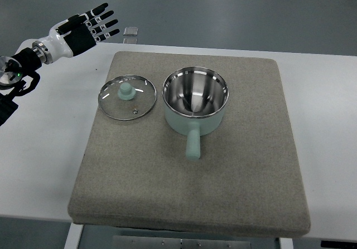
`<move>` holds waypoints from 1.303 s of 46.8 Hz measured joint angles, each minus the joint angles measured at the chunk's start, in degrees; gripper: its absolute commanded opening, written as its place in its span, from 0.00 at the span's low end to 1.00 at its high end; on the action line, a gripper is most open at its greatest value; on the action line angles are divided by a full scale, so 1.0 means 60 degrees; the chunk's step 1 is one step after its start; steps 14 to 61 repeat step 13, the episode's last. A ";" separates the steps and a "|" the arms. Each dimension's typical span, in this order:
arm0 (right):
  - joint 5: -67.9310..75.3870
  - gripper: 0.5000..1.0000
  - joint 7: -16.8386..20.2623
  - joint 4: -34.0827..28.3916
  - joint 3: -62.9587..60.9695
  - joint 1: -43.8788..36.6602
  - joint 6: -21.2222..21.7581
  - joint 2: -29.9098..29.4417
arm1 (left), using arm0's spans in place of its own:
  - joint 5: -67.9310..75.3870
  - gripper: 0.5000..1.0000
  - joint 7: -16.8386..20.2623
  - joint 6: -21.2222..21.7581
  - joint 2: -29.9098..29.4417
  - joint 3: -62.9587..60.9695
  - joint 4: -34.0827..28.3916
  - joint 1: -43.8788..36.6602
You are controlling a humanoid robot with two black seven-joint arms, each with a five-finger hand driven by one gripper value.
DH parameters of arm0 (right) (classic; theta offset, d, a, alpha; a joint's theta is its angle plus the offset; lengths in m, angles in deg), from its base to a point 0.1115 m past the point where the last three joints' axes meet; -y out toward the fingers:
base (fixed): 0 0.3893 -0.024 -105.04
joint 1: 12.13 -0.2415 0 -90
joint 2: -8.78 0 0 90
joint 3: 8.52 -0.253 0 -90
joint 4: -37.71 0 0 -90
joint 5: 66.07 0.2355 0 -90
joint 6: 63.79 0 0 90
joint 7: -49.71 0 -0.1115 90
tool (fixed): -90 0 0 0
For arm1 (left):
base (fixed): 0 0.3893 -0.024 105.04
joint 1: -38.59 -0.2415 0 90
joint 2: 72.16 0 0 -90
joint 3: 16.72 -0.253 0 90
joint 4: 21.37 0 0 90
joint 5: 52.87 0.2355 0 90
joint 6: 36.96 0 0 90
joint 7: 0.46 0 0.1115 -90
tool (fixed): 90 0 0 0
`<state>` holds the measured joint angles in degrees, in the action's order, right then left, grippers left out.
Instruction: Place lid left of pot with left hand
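Observation:
A glass lid [127, 97] with a metal rim and a mint-green knob lies flat on the grey mat [240, 176], just left of the pot. The mint-green pot [195, 101] stands open, its steel inside showing, its handle pointing toward the near edge. My left hand [92, 26] is raised at the far left, above the table's back edge and well away from the lid. Its fingers are spread and hold nothing. The right arm does not show.
The mat covers the middle of a white table [39, 165]. A small clear square object [131, 33] lies on the floor beyond the table's far edge.

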<state>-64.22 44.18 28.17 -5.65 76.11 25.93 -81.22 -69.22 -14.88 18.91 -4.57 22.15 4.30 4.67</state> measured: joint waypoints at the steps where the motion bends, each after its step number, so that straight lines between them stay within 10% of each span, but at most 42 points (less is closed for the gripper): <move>1: 0.0001 0.85 0.0000 -0.0017 0.0002 0.0000 0.0001 0.0000 | 0.0000 0.99 0.0000 0.0000 0.0000 -0.0001 0.0000 0.0000; 61: 0.0013 0.85 -0.0079 -0.0059 0.0014 0.0053 0.0002 0.0000 | 0.0002 0.99 0.0000 -0.0010 0.0000 -0.0018 -0.0044 -0.0012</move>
